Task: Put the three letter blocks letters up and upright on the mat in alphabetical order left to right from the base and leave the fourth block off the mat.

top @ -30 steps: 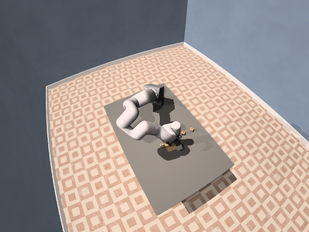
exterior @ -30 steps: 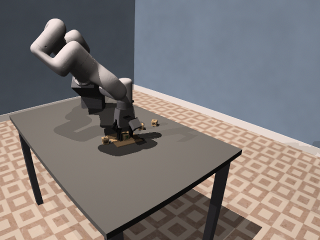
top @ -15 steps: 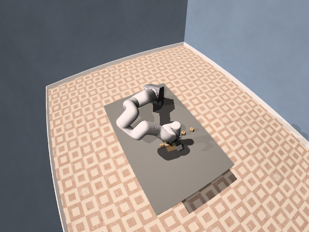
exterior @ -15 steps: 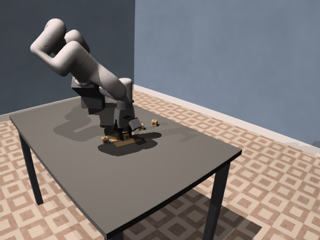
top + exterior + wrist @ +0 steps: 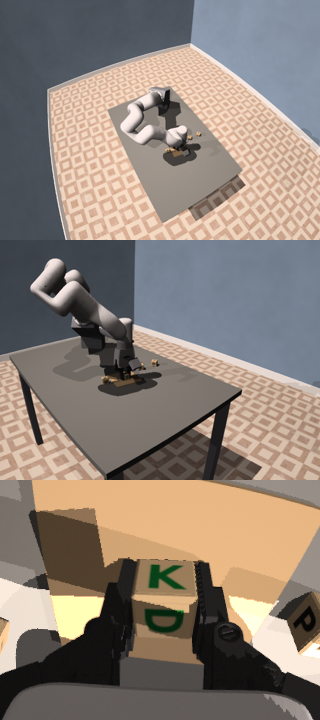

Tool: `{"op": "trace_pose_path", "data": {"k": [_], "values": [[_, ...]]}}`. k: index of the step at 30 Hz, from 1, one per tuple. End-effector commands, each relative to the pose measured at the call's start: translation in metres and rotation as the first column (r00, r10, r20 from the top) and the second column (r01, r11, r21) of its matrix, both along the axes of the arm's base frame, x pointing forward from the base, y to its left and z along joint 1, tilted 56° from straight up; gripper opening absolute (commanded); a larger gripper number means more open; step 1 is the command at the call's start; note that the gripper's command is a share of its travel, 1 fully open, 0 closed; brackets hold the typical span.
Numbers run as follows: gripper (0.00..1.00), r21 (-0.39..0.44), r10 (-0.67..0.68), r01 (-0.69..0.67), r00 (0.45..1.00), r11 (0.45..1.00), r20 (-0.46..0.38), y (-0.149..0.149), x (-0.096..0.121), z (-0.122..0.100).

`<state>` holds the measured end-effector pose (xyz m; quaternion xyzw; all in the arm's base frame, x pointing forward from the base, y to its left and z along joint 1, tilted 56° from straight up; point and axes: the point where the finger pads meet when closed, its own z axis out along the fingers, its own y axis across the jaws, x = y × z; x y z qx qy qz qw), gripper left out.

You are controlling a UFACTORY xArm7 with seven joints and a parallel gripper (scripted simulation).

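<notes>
The gripper [image 5: 125, 373] [image 5: 163, 571] points down over the mat and is shut on the K block [image 5: 126, 376] [image 5: 167, 582]. A green K shows on its top, a green D on a side; one finger is on each side. The block appears to stand on the tan mat [image 5: 177, 154] [image 5: 121, 383] [image 5: 240, 525], which lies on the table. Another block [image 5: 167, 150] [image 5: 105, 380] lies just off the mat's left side in the top and exterior views. A third block [image 5: 189, 137] [image 5: 141, 366] and a fourth block [image 5: 198, 134] [image 5: 154, 362] lie off the mat, behind and right.
In the wrist view a block with a black P [image 5: 304, 622] lies at the right edge, and part of a block [image 5: 3, 634] shows at the left edge. The arm [image 5: 155, 133] [image 5: 90, 307] reaches over the grey table [image 5: 168, 186] [image 5: 155, 415] and shades the mat.
</notes>
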<state>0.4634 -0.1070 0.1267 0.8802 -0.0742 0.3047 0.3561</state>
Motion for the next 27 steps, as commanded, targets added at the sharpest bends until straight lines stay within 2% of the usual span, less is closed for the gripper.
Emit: {"op": "trace_pose_path", "data": {"k": [1, 27], "values": [[0.27, 0.0, 0.003, -0.003, 1.0, 1.0, 0.001, 0.0014, 0.0006, 0.0006], [0.27, 0.0, 0.003, -0.003, 1.0, 1.0, 0.001, 0.0064, -0.0031, 0.0048]]}}
